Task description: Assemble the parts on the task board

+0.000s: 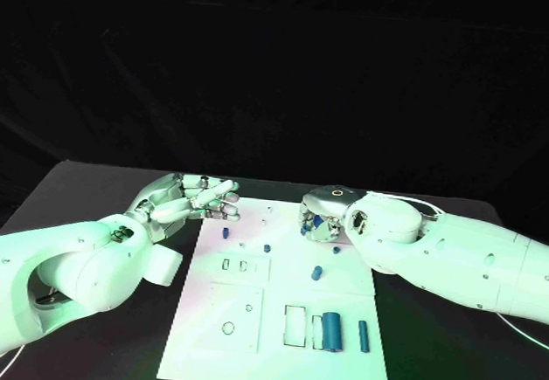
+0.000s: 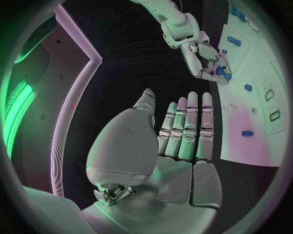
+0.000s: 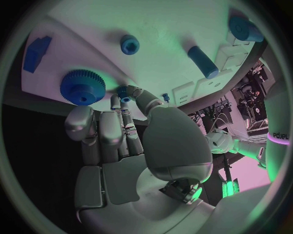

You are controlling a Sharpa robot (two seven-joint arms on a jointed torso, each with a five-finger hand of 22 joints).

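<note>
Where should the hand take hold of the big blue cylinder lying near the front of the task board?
Probably around its middle, coming from above. The big blue cylinder lies flat on the task board, long axis running front to back, with a slimmer blue rod alongside, so the fingers would close across its width.

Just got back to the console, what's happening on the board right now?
The right robot hand is at the far end of the task board, pinching a small blue part at its fingertips beside the blue gear. The left robot hand hovers off the board's far left corner, holding nothing. Several blue parts lie on the board.
</note>
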